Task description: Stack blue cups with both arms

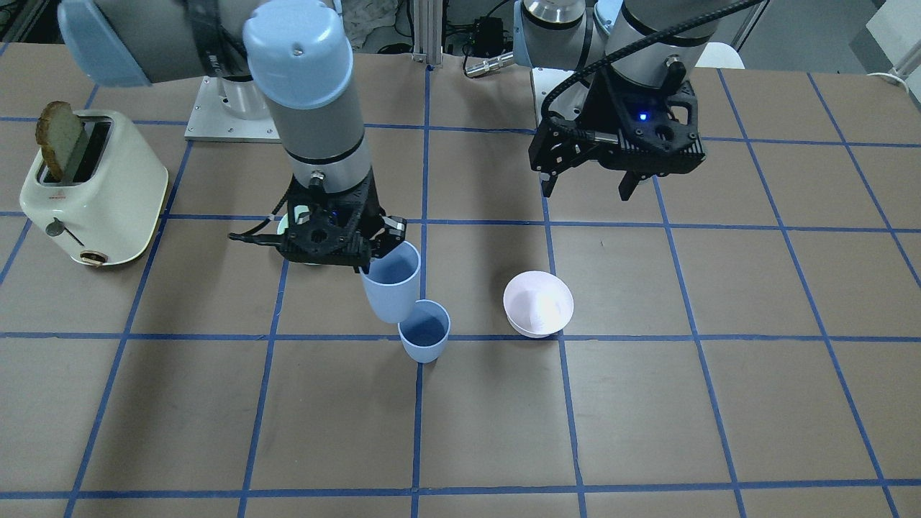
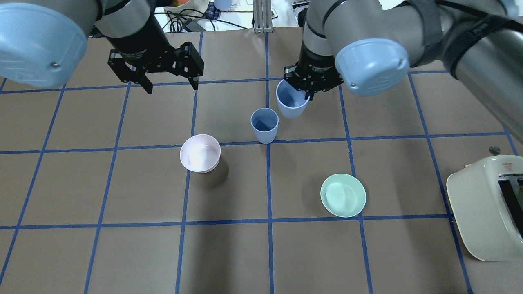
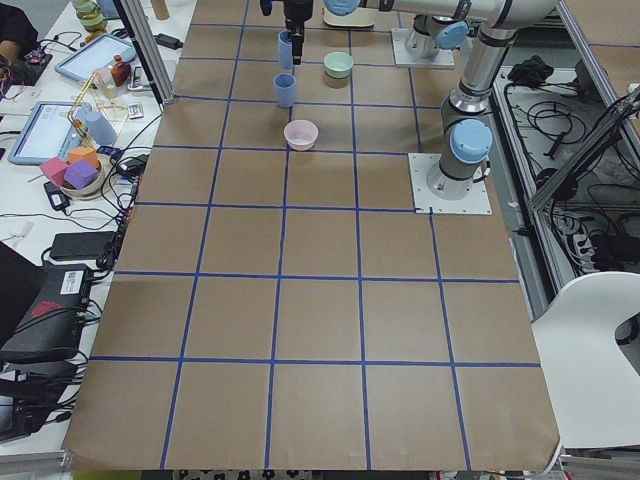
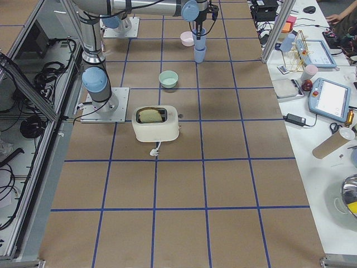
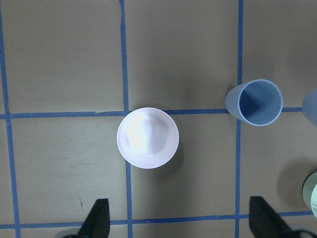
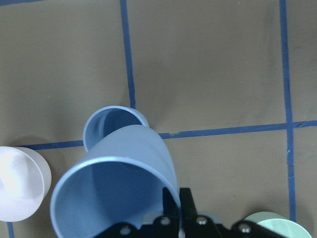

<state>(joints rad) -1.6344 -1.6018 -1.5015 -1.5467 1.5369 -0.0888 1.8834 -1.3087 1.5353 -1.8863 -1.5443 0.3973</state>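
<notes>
Overhead view, robot side outward.

- Nearest, far right edge: cream plastic toaster (image 2: 486, 204) on brown paper-covered table with blue tape grid (image 2: 122, 253). Slice of brown bread (image 1: 59, 137) sticking up from one slot, per front view.
- Next out: mint-green shallow plastic bowl (image 2: 343, 195), right of the centre tape line, mouth up.
- Then pale pink plastic bowl (image 2: 200, 153), left of centre, upright, sitting on a tape crossing.
- Just beyond, on the centre line: upright pale-blue tapered plastic cup (image 2: 264, 124), standing on the table, empty, mouth up.
- Right behind it: second pale-blue plastic cup (image 2: 291, 100), raised off the table, tilted, base angled toward the upright cup's rim. Close beside it, not inside. Contact between the two: cannot tell.
- Right gripper (image 2: 307, 93) clamped narrow on the raised cup's rim wall. Two black fingers (image 6: 184, 203) visible at the lip in its wrist view.
- Farthest, left side: left gripper (image 2: 171, 86), jaws spread wide, nothing between them, hanging above the table well apart from both cups. In its wrist view, pink bowl ahead of the fingertips (image 5: 99, 218), upright cup off to the right.
</notes>
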